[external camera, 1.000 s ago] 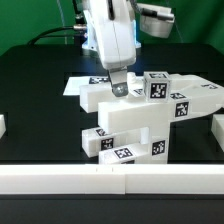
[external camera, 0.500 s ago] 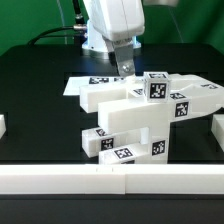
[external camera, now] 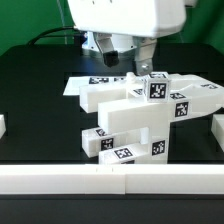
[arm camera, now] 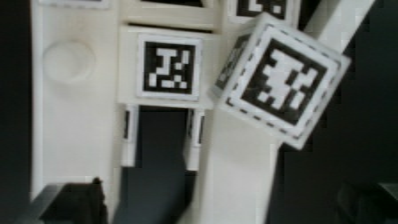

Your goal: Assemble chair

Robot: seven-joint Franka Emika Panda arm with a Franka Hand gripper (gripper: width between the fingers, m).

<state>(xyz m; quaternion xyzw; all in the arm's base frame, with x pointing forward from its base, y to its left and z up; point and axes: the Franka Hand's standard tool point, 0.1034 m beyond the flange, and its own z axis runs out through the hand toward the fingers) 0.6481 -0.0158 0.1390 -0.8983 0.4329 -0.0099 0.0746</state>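
The chair (external camera: 140, 118) stands partly built in the middle of the black table. It is a stack of matte white blocks and bars with several black-and-white tags. One tagged cube (external camera: 157, 86) sits on top. My gripper (external camera: 125, 60) hangs above the chair's top, apart from it, open and empty. The wrist view looks down on the white parts (arm camera: 80, 110), a flat tag (arm camera: 167, 66) and the tilted tagged cube (arm camera: 279, 75). Both dark fingertips show at the picture's edge, wide apart from each other.
The marker board (external camera: 74, 87) lies flat behind the chair. White rails border the table at the front (external camera: 110, 180), the exterior view's right (external camera: 216, 130) and its left (external camera: 2, 125). The robot's base (external camera: 95, 42) stands at the back.
My gripper has risen from the top of the chair, where its fingers reached down one second ago, and the arm's white body now fills the top of the exterior view. The chair has not moved.
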